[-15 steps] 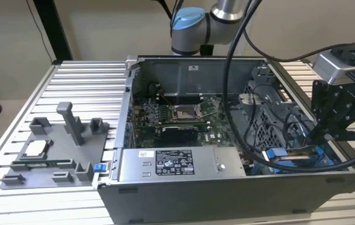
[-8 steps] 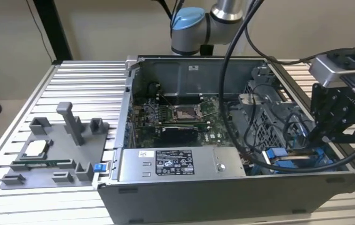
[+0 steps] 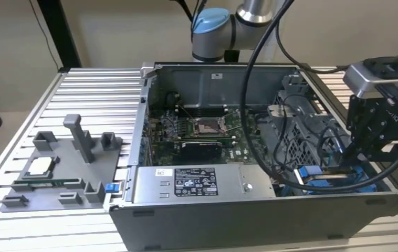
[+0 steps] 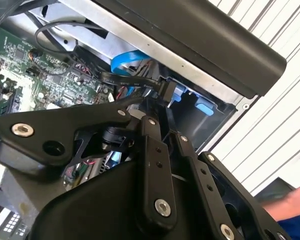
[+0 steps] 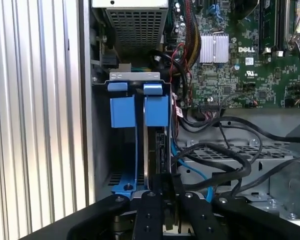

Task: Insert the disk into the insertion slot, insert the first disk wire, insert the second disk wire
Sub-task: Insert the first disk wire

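In the case (image 3: 255,220), at 4 o'clock in the exterior view, the disk (image 5: 157,150) stands edge-on in the slot (image 5: 121,186). The gripper (image 4: 162,102), narrow, pinches a black wire plug (image 4: 166,87) beside it. The ribbed tabletop (image 3: 94,89) carries the case, with a beige wall (image 3: 115,31) behind.

An open case (image 3: 255,220) is lying on its side on a ribbed table (image 3: 94,89). Inside it, a green motherboard (image 3: 199,131) is sitting beside a power supply (image 3: 185,184). A finned heatsink (image 5: 213,48) is standing on the board, and red and yellow wires (image 5: 182,30) are running past it. On the exterior view's left, a grey tray (image 3: 73,168) is holding small parts (image 3: 41,167).
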Controlling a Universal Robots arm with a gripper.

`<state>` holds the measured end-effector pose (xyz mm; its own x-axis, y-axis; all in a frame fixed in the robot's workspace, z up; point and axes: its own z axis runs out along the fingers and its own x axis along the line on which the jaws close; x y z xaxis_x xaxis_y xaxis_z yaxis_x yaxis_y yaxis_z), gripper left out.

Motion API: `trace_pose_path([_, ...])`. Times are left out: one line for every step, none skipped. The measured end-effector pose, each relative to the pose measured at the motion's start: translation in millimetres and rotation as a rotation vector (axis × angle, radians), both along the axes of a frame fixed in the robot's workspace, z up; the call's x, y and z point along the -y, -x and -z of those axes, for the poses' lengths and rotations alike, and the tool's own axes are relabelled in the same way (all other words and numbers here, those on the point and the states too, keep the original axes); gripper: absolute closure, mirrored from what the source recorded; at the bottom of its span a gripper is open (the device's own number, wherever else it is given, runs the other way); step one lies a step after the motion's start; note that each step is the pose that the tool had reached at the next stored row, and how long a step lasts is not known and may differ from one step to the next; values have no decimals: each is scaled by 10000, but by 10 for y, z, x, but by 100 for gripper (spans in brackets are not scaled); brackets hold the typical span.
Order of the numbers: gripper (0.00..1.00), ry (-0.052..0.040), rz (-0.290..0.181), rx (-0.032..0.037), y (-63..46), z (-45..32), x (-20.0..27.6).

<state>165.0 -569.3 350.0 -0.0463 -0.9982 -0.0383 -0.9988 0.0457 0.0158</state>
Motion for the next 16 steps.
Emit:
trace_pose_path([100, -26, 0, -10, 1, 3, 2])
trace_pose_path([100, -54, -1, -17, 2, 9, 7])
trace_pose_path([100, -71, 0, -19, 2, 19, 10])
trace_pose_path([100, -83, 1, -20, 3, 32, 12])
trace_pose_path([100, -101, -1, -20, 4, 44, 14])
trace_pose_path([100, -125, -2, -20, 4, 56, 15])
trace_pose_path([100, -154, -6, -20, 4, 67, 15])
trace_pose_path([100, -191, -13, -20, 4, 74, 18])
trace_pose_path([100, -243, -16, -20, 4, 78, 25])
trace_pose_path([100, -275, -17, -20, 4, 81, 31])
trace_pose_path([100, -305, -18, -20, 4, 82, 43])
trace_pose_path([100, -323, -18, -20, 4, 83, 60])
trace_pose_path([100, -336, -17, -20, 4, 86, 70])
trace_pose_path([100, -334, -17, -19, 4, 85, 73])
trace_pose_path([100, -334, -17, -19, 4, 85, 73])
trace_pose_path([100, -334, -17, -19, 4, 85, 74])
